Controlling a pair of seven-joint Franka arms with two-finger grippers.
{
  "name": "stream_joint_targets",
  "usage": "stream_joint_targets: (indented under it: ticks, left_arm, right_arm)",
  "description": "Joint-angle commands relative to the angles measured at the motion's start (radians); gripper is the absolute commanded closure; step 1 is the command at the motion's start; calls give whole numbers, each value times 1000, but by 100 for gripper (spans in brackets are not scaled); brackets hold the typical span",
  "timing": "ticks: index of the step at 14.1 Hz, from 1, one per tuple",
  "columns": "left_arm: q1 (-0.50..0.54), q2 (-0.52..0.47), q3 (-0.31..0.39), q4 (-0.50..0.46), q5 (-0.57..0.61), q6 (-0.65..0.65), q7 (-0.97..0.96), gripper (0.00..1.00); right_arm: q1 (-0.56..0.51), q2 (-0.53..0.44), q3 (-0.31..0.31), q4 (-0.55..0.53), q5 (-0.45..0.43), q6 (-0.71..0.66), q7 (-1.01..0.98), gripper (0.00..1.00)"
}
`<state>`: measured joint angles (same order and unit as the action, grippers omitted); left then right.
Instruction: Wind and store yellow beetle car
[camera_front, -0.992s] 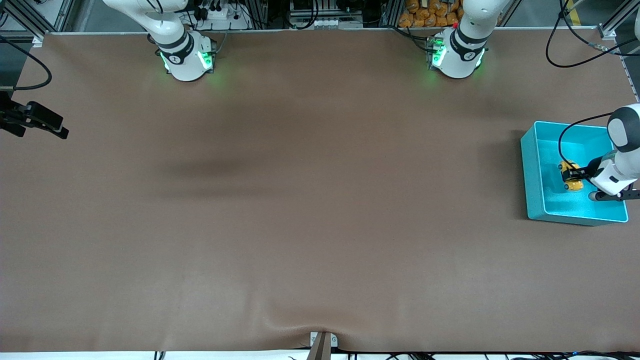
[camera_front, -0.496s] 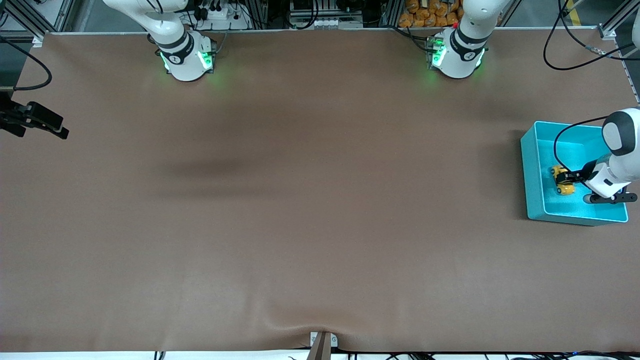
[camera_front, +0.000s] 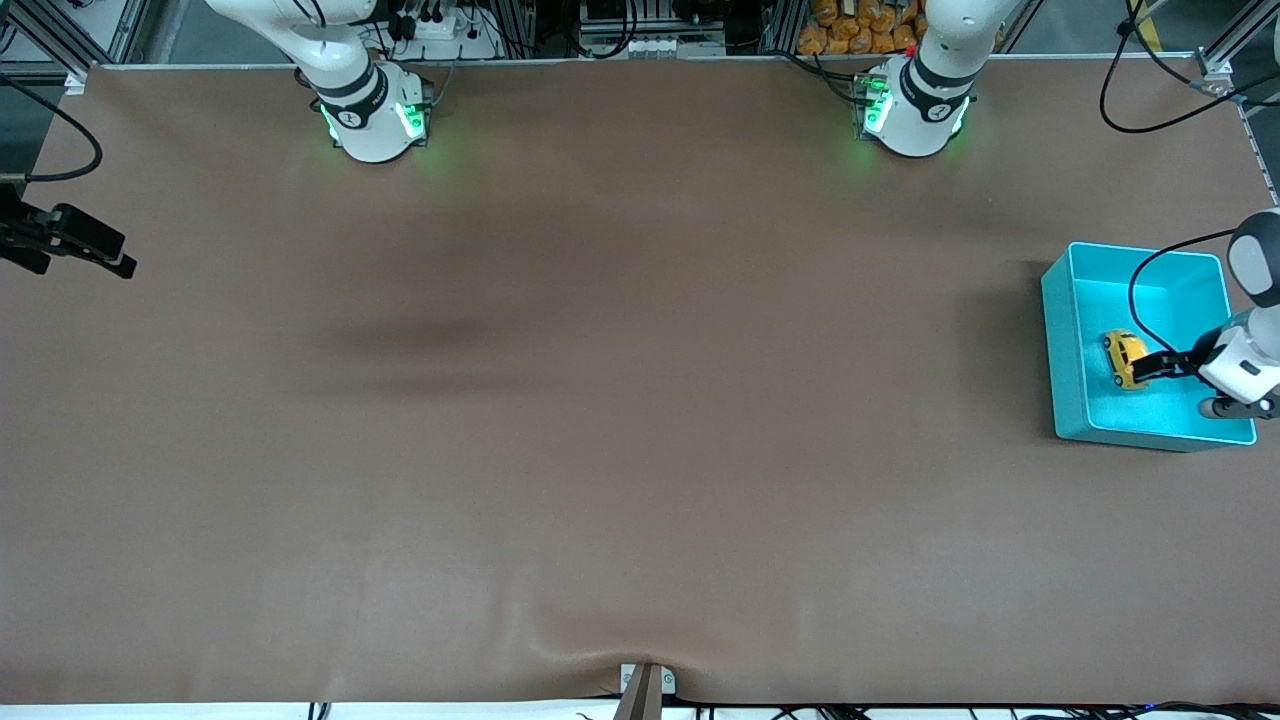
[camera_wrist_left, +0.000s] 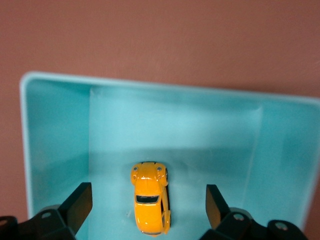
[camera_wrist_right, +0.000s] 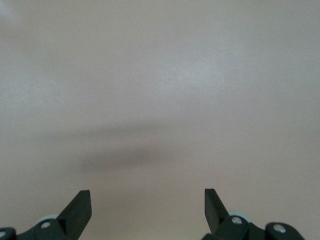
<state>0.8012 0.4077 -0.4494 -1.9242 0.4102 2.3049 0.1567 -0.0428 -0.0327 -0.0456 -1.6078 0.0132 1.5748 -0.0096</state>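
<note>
Left gripper (camera_wrist_left: 145, 210) spread open, empty, over teal bin (camera_front: 1062, 340); yellow beetle car (camera_wrist_left: 149, 197) apparently upright on bin floor. Right gripper (camera_wrist_right: 147, 210) open, waiting over bare table (camera_front: 600, 400).

Teal bin (camera_front: 1066, 340) (camera_wrist_left: 57, 130) on table (camera_front: 620, 400), at left arm's end; open top, rectangular, glossy inside. Brown mat covers table, wrinkled at edge nearest camera. Small metal bracket (camera_front: 646, 682) at that edge. Black cables (camera_front: 1160, 95) trail near table corner above bin.
</note>
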Motion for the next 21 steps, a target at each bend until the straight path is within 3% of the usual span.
stream_joint_targets:
  ticks: [1, 3, 5, 7, 12, 16, 19, 21]
  left_arm:
    - [-3, -78, -58, 3, 13, -59, -5, 0]
    - [-48, -128, -58, 8, -16, -122, -6, 0]
    - [-141, -193, -20, 19, -120, -194, -19, 0]
    - [-288, -243, 68, 57, -183, -289, -54, 0]
    - [-529, -309, 228, 221, -270, -566, -74, 0]
    - [-732, -392, 366, 297, -318, -682, -75, 0]
    - [-810, -402, 391, 390, -324, -807, -80, 0]
    - [-820, -411, 390, 404, -346, -863, -136, 0]
  right_arm:
    - [-20, 7, 12, 14, 1, -10, -7, 0]
    - [-22, 7, 12, 14, 1, -12, -7, 0]
    - [-22, 7, 12, 14, 1, -12, -7, 0]
    - [-22, 7, 12, 14, 1, -10, -7, 0]
    - [-22, 11, 12, 14, 1, -9, -7, 0]
    - [-22, 11, 12, 14, 1, -10, -7, 0]
    - [-22, 11, 12, 14, 1, -10, -7, 0]
    - [-22, 11, 12, 14, 1, -10, -7, 0]
